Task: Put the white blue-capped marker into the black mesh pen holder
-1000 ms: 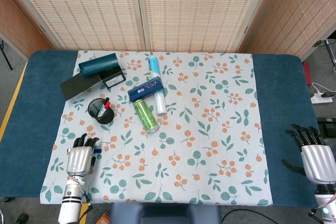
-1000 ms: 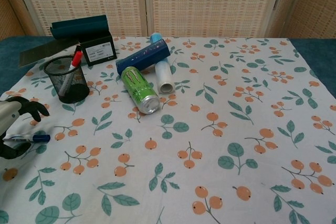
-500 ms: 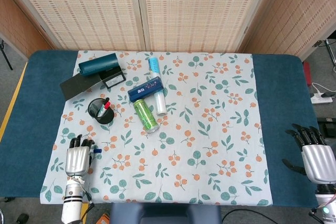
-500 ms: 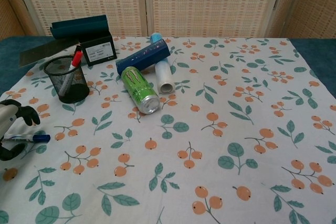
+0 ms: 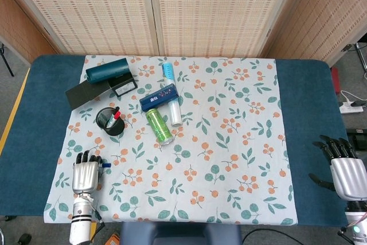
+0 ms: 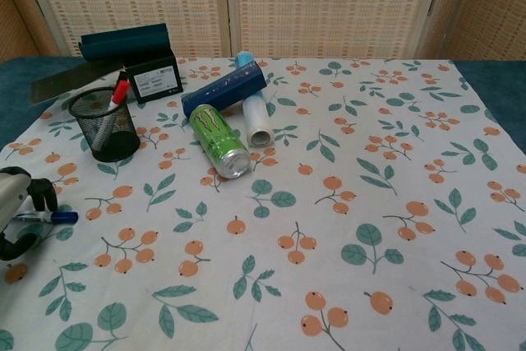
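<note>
The white blue-capped marker point(image 6: 45, 218) lies flat on the leaf-patterned cloth at the front left, its blue cap point(image 5: 106, 164) pointing right. My left hand point(image 5: 85, 174) point(image 6: 16, 207) hovers over its white end, fingers curled down on the far side and thumb on the near side; a firm hold does not show. The black mesh pen holder point(image 5: 109, 121) point(image 6: 104, 125) stands upright beyond the hand, with a red-capped pen inside. My right hand point(image 5: 346, 174) hovers over the table's right edge, toward the front, fingers spread, holding nothing.
A green can point(image 5: 159, 126) lies on its side right of the holder, beside a blue box point(image 5: 159, 97) and a white tube point(image 5: 175, 112). A teal roll point(image 5: 108, 70), a black box point(image 5: 124, 88) and a dark flat sheet point(image 5: 86, 93) sit behind the holder.
My left hand has drawn back slightly toward the table's front edge and curled its fingers in over the marker. The marker has not moved. The right hand is still.
</note>
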You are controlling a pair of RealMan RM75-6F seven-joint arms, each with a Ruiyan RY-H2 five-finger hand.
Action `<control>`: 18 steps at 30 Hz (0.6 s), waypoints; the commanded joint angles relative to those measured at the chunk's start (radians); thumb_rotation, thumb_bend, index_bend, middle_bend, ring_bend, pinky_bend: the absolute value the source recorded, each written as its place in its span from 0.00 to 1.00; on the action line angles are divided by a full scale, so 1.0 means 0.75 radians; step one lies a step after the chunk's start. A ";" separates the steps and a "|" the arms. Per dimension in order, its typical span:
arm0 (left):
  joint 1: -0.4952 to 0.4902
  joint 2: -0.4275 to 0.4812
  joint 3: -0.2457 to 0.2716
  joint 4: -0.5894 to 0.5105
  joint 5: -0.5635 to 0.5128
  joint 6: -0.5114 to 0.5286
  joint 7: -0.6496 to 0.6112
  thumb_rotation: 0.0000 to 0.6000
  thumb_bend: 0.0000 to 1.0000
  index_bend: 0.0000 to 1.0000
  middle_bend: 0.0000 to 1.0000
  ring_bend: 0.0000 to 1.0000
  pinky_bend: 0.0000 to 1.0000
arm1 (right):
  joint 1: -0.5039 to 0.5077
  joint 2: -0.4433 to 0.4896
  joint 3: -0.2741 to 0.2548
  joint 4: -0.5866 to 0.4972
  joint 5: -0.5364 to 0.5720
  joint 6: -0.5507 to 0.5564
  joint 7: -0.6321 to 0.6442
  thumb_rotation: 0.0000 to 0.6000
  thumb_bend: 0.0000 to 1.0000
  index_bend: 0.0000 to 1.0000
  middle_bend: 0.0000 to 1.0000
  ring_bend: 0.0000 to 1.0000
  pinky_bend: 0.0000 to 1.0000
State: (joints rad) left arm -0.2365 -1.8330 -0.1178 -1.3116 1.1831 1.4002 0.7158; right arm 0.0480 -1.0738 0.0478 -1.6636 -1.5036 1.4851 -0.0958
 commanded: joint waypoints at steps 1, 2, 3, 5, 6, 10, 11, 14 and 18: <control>-0.010 0.010 -0.003 -0.038 -0.031 -0.008 0.081 1.00 0.33 0.43 0.39 0.14 0.16 | 0.001 0.000 0.001 0.002 0.001 -0.002 0.002 1.00 0.04 0.26 0.13 0.16 0.11; -0.012 0.010 -0.005 -0.044 -0.037 -0.008 0.092 1.00 0.33 0.43 0.40 0.14 0.16 | 0.001 0.000 0.001 0.002 0.002 -0.002 0.003 1.00 0.04 0.26 0.13 0.16 0.11; -0.014 0.009 -0.006 -0.047 -0.042 -0.009 0.105 1.00 0.33 0.43 0.40 0.15 0.16 | 0.001 0.000 0.001 0.003 0.003 -0.002 0.005 1.00 0.04 0.26 0.13 0.15 0.11; -0.018 0.006 -0.006 -0.046 -0.046 -0.008 0.124 1.00 0.33 0.45 0.43 0.16 0.16 | 0.000 0.000 0.002 0.004 0.005 -0.002 0.007 1.00 0.04 0.26 0.13 0.15 0.11; -0.020 0.004 -0.004 -0.044 -0.046 -0.007 0.130 1.00 0.33 0.46 0.44 0.16 0.16 | 0.000 0.000 0.002 0.005 0.005 -0.002 0.008 1.00 0.04 0.26 0.13 0.16 0.11; -0.023 0.000 -0.006 -0.036 -0.048 -0.005 0.124 1.00 0.33 0.50 0.49 0.19 0.17 | 0.001 0.000 0.002 0.008 0.008 -0.005 0.010 1.00 0.04 0.26 0.13 0.15 0.11; -0.023 -0.001 -0.005 -0.033 -0.047 -0.004 0.122 1.00 0.33 0.51 0.51 0.20 0.17 | 0.002 -0.001 0.002 0.009 0.009 -0.006 0.010 1.00 0.04 0.27 0.13 0.15 0.11; -0.023 -0.002 -0.004 -0.024 -0.040 0.003 0.109 1.00 0.33 0.52 0.53 0.21 0.17 | 0.003 -0.002 0.002 0.010 0.010 -0.010 0.009 1.00 0.04 0.27 0.13 0.15 0.11; -0.024 -0.008 -0.001 -0.004 -0.014 0.019 0.074 1.00 0.33 0.56 0.57 0.24 0.19 | 0.004 -0.003 0.002 0.009 0.009 -0.009 0.007 1.00 0.04 0.28 0.13 0.15 0.11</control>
State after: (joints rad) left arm -0.2540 -1.8376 -0.1196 -1.3183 1.1682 1.4109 0.7762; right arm 0.0509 -1.0757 0.0496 -1.6565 -1.4970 1.4781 -0.0905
